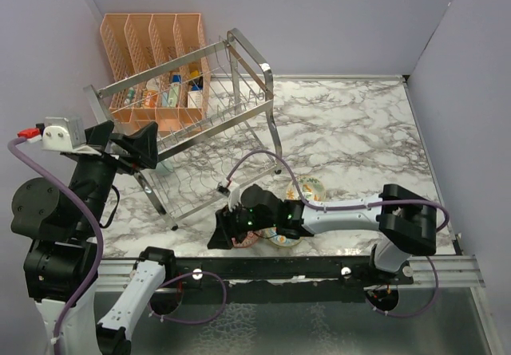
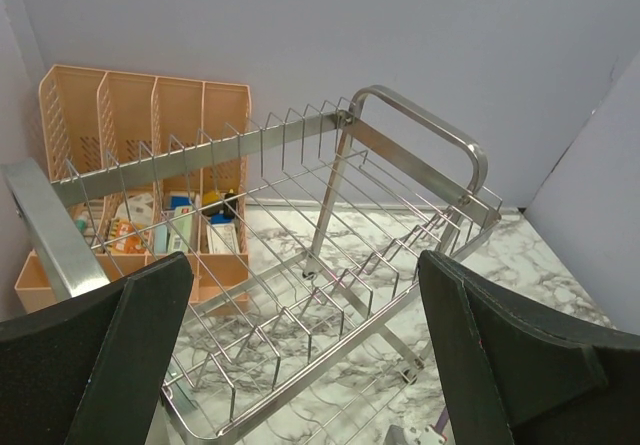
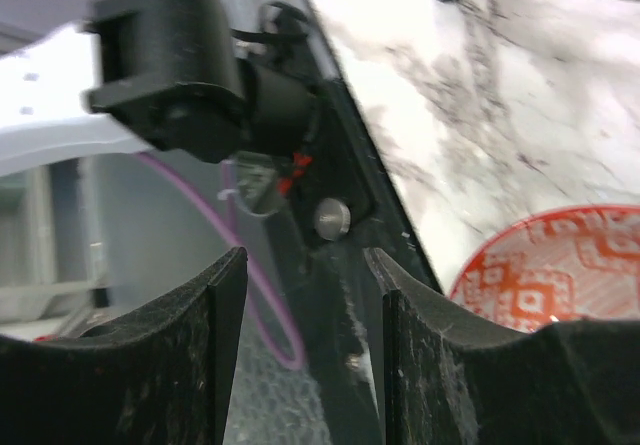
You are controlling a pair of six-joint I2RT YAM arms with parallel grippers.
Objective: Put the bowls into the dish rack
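Observation:
The chrome wire dish rack point(image 1: 200, 124) stands at the left, and I see no bowl on its upper tier. It fills the left wrist view point(image 2: 330, 265). My left gripper point(image 1: 144, 154) is open and empty, held high at the rack's left end point(image 2: 305, 285). One floral bowl point(image 1: 311, 188) sits on the marble. A second bowl point(image 1: 285, 240) is partly hidden under my right arm. A red-orange patterned bowl point(image 1: 243, 241) lies by my right gripper point(image 1: 219, 235). That gripper is open and low at the near table edge point(image 3: 305, 265), and this bowl point(image 3: 560, 265) lies just outside its right finger.
The peach-orange mesh organiser point(image 1: 152, 60) with small boxes stands behind the rack. A pale teal shape point(image 1: 164, 164) shows through the wires near my left gripper; I cannot tell what it is. The black rail point(image 1: 319, 267) runs along the near edge. Lilac walls enclose the table.

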